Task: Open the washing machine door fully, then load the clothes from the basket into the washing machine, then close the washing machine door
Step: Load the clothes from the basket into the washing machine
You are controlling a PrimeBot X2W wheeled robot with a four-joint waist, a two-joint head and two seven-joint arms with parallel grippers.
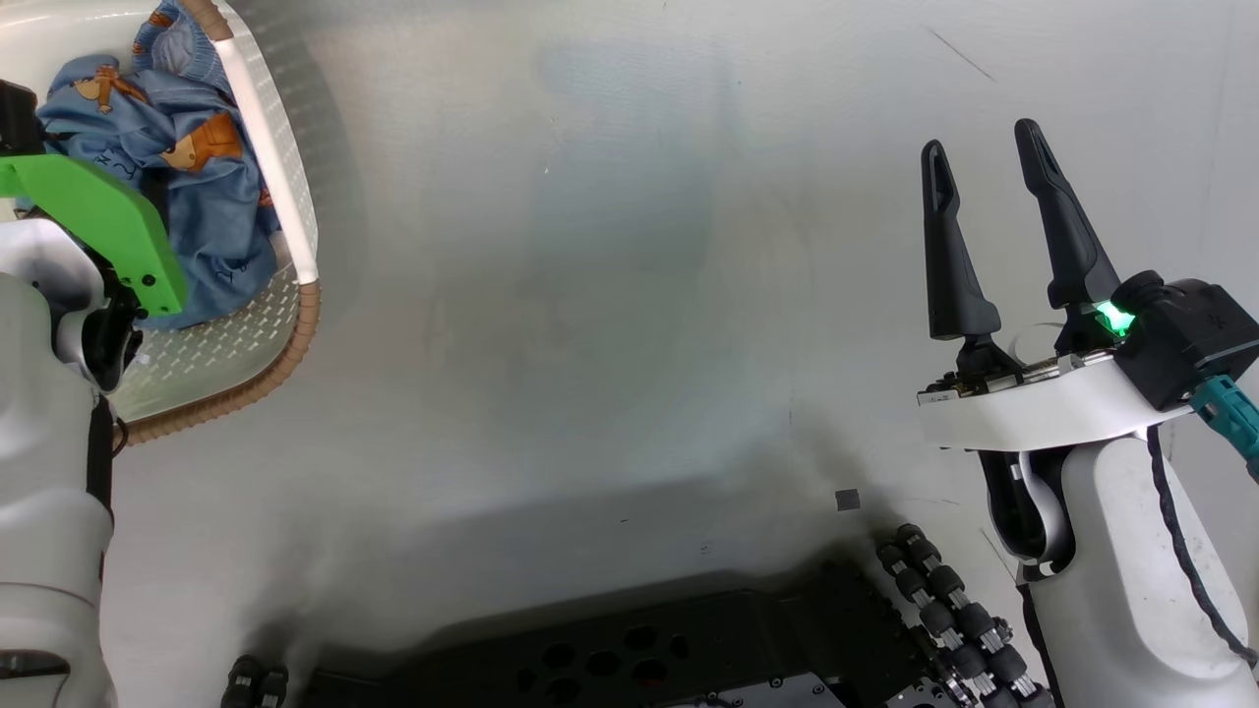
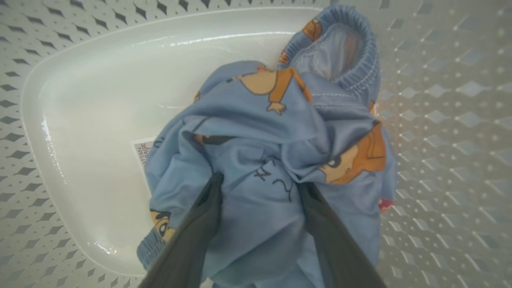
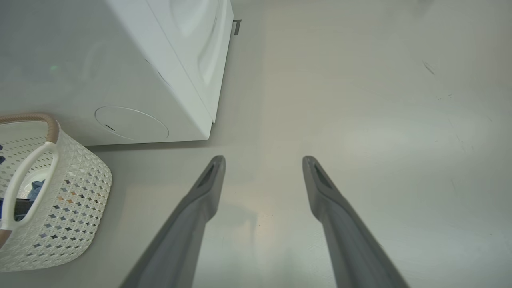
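Note:
The cream basket (image 1: 307,324) with its brown rim sits on the floor at the upper left of the head view. In it lie the light-blue clothes (image 1: 207,197) with orange-brown figures. My left arm's green wrist part (image 1: 98,216) reaches down into the basket. In the left wrist view my left gripper (image 2: 260,184) is open, its two fingers pressed into the clothes (image 2: 272,132) with a fold of fabric between them. My right gripper (image 1: 981,138) is open over bare floor at the right. The white washing machine (image 3: 132,60) stands beyond the basket (image 3: 76,200). Its door is out of view.
My dark wheeled base (image 1: 689,659) fills the bottom middle of the head view. A small dark square (image 1: 847,500) lies on the grey floor near it. A sticker (image 2: 142,154) shows on the basket's glossy bottom (image 2: 92,120). Open floor lies between the basket and my right arm.

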